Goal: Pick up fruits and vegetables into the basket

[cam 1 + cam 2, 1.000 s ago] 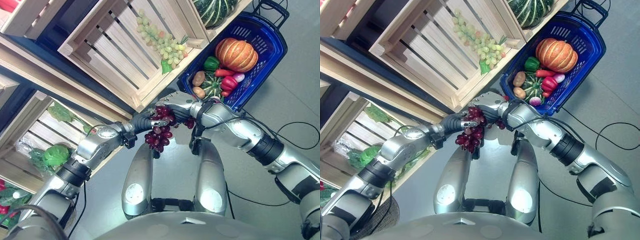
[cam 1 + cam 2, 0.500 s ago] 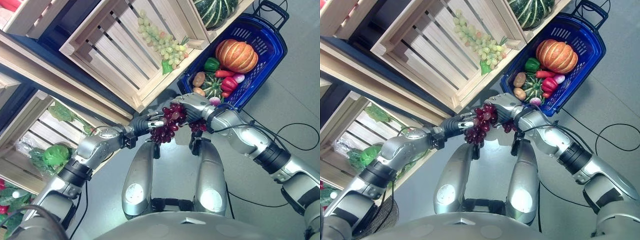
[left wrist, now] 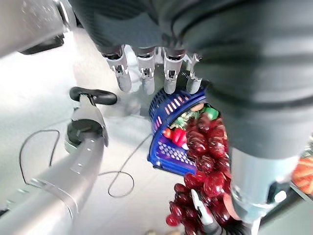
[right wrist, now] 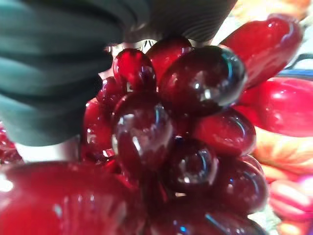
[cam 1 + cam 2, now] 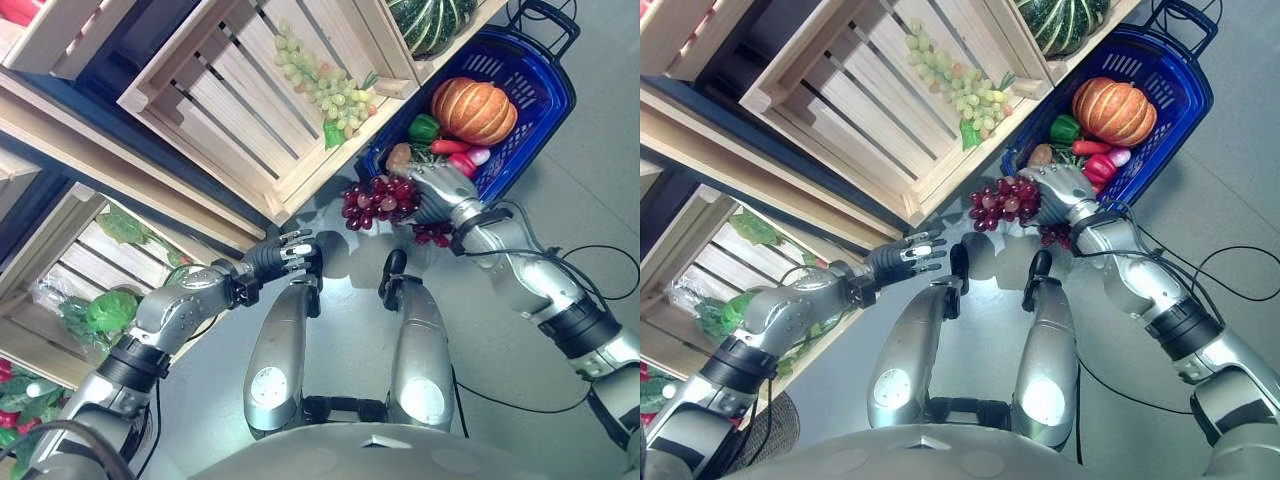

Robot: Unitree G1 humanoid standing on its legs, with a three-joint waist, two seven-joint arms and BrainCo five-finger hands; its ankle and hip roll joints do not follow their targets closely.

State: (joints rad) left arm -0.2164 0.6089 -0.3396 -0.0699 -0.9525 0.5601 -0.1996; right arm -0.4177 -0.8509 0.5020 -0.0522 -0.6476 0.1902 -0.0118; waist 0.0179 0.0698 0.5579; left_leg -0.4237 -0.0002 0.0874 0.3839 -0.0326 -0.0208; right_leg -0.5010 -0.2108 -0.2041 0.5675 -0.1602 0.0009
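Carrying red grapes toward the blue basket

The red grape bunch (image 5: 380, 198) is clasped in the right hand (image 5: 432, 190), fingers curled round it, at centre frame just beside the blue basket (image 5: 540, 125) rim, which lies up and right. The left hand (image 5: 285, 258), lower left of the bunch, is held apart, fingers straight and empty.

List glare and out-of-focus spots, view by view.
Right wrist view: red grapes carry bright glare spots, and nearest ones are out of focus. Left wrist view: the dark cover is blurred and the blue basket beyond is clearer. Eye views: floor reflects light.
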